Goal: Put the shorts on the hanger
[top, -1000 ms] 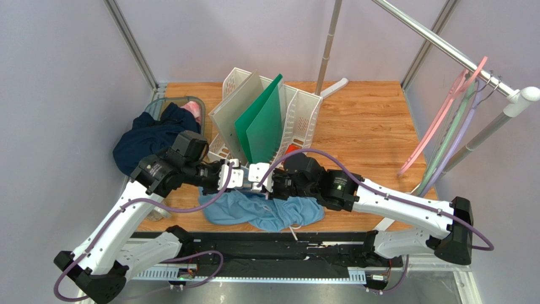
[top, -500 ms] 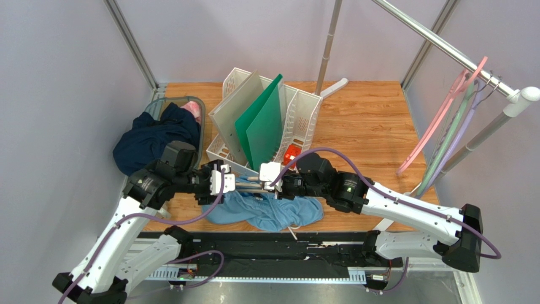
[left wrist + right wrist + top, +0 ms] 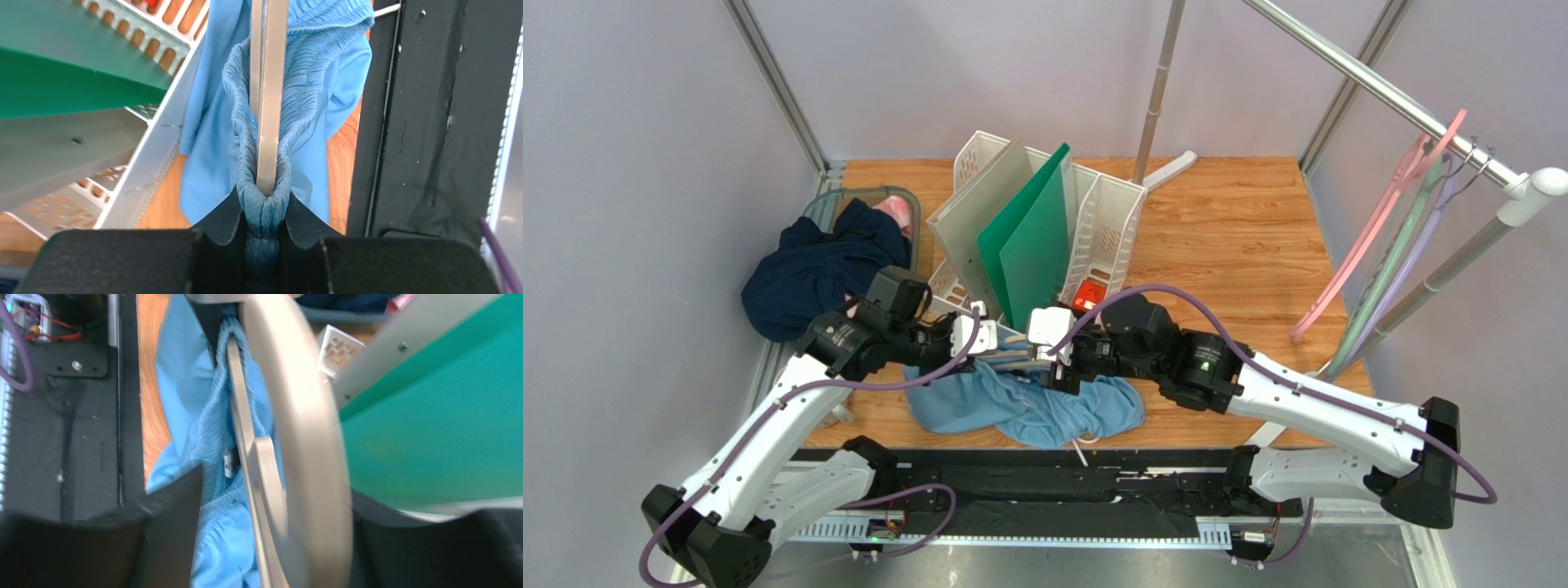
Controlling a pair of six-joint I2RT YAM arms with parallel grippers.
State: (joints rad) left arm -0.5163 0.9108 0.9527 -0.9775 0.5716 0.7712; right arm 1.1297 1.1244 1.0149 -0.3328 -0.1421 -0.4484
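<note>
Nearest, at the left wrist camera, the left pincer point(image 3: 263, 211) is pressed together on a bunched fold of the sky-blue shorts point(image 3: 310, 79), pinching the gathered waistband. The flat bar of the pale hanger point(image 3: 268, 92) runs straight away from its fingertips. The bar's near end is tucked into the waistband fold just ahead of the pinch. The rest of the shorts hangs beyond and below that pincer, and the loose legs lie on the wooden table point(image 3: 1247, 257).

Facing it, the right pincer point(image 3: 276, 502) is spread wide. The hanger's broad curved shoulder passes between its fingers, and I cannot tell whether either finger touches it.

Just behind both pincers stands a white file rack point(image 3: 1109, 227) holding a green folder point(image 3: 1036, 245). A dark navy garment point(image 3: 811, 276) lies farther off, beyond the left pincer's outer side.

The likely risk is that the hanger, with no firm hold from the spread pincer, tips or slides out of the waistband fold. The shorts would then drop back to the table. Any push away from the pincers could also knock the hanger against the rack so close behind.
</note>
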